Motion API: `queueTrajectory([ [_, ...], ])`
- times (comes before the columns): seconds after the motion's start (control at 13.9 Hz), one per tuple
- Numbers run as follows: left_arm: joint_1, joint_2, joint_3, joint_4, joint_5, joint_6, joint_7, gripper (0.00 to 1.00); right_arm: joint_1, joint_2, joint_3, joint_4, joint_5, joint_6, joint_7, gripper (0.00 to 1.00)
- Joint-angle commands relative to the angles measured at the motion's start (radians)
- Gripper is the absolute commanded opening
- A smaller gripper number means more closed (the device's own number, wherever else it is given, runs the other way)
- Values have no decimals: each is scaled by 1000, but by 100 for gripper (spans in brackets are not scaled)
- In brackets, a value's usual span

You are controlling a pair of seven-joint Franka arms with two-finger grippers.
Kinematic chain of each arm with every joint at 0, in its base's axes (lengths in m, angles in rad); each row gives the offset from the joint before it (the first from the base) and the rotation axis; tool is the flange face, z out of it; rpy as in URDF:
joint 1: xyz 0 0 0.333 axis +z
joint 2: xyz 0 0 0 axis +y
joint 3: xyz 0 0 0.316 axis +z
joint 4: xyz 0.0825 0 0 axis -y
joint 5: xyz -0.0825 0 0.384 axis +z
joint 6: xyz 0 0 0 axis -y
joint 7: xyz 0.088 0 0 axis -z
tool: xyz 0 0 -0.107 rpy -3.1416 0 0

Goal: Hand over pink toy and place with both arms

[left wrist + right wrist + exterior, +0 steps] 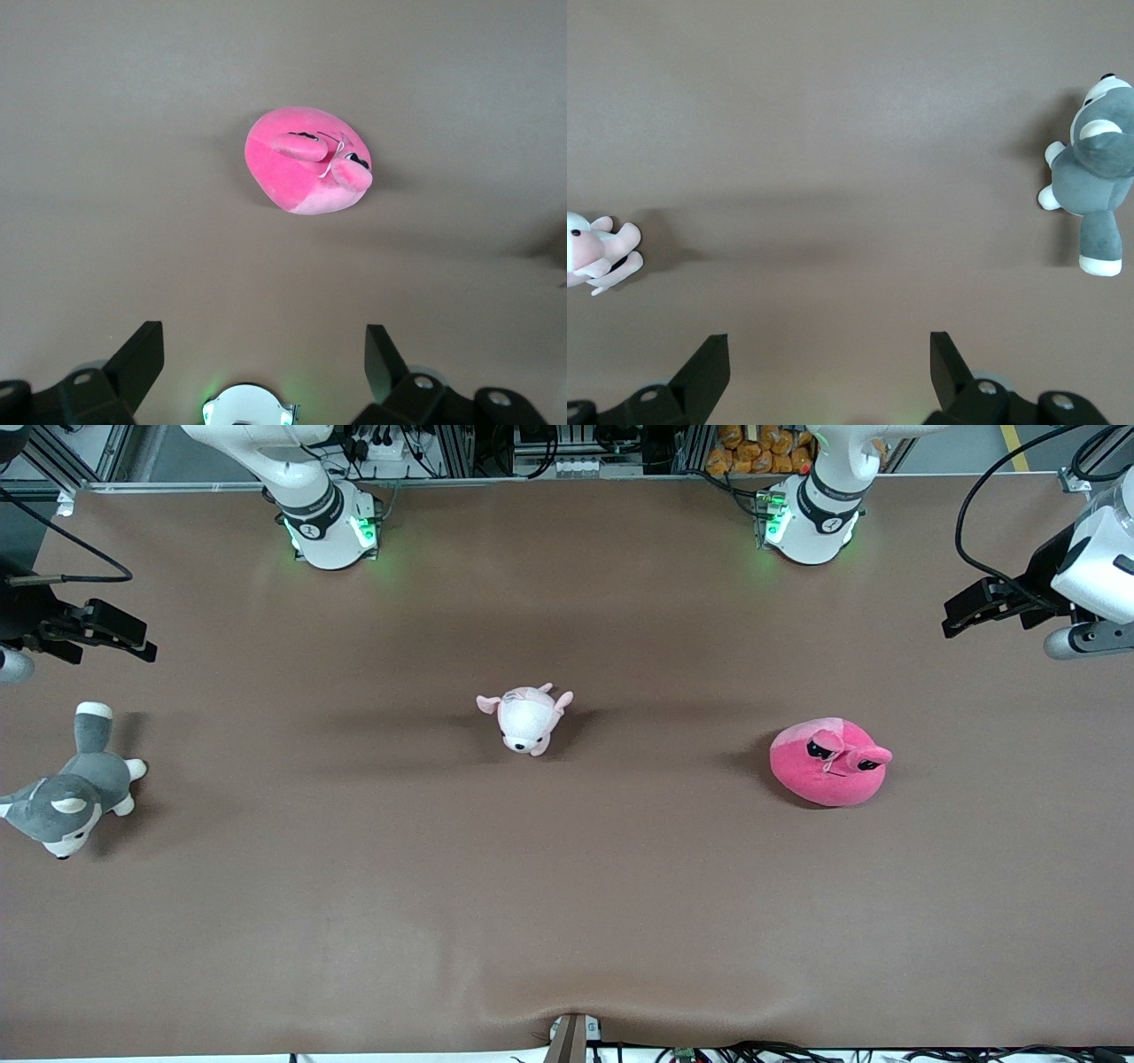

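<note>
The pink toy (830,763) is a round hot-pink plush with dark sleepy eyes. It lies on the brown table toward the left arm's end. My left gripper (961,611) hangs open over the table edge at that end, well apart from the toy. In the left wrist view the pink toy (301,164) lies ahead of the left gripper (264,350), with a white arm base showing low between the fingers. My right gripper (142,642) hangs open and empty over the right arm's end of the table. The right wrist view shows only tabletop under the right gripper (830,354).
A small pale pink-and-white plush (527,720) lies mid-table and shows in the right wrist view too (594,252). A grey-and-white husky plush (75,788) lies at the right arm's end, nearer the front camera than the right gripper. Both arm bases (332,522) glow green.
</note>
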Motion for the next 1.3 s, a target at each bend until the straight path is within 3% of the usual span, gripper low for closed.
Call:
queueTrajectory([
  [0.0, 5, -42, -8, -39, 10, 19, -4, 100, -7, -3, 8, 11, -15, -7, 1, 100],
  [0.94, 13, -10, 0, -36, 10, 117, -4, 100, -6, -1, 8, 14, -17, -7, 1, 100],
  [1.23, 23, 106, 1, 102, 16, 137, 14, 100, -6, 0, 8, 14, -15, -10, 1, 100],
])
